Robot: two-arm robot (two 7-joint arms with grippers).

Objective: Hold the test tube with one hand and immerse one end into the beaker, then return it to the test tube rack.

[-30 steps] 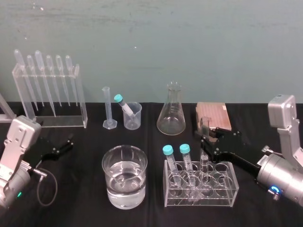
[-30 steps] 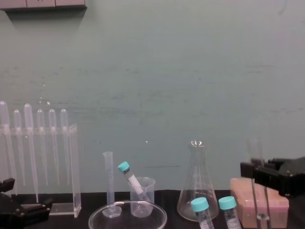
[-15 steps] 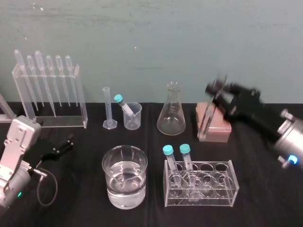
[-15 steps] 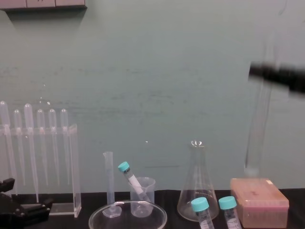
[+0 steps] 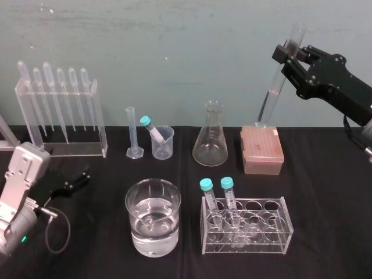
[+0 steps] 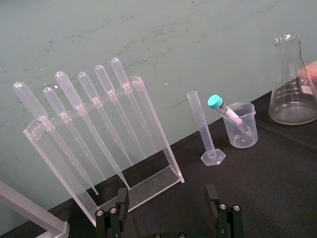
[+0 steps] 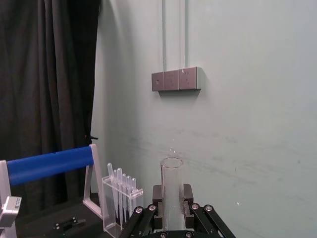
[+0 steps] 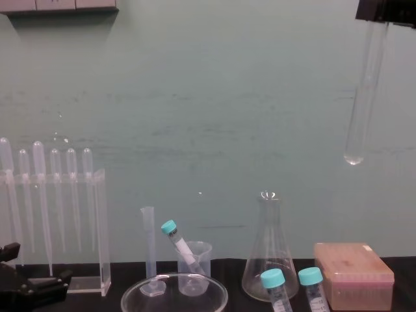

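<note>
One test tube (image 5: 272, 93) hangs clamped in the right gripper (image 5: 289, 53), clear rack (image 5: 262, 151) well below it; left gripper (image 6: 168, 218) parked low, fingers (image 6: 119, 212) apart.

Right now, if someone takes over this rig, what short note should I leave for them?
Right gripper: shut on the test tube, held tilted high above the test tube rack.
Left gripper: open, parked low on the robot's left.
Beaker: left of the conical flask, clear liquid in it.
Done: tube out of the rack.
To do: dip one end in the beaker, return it to the rack.
</note>
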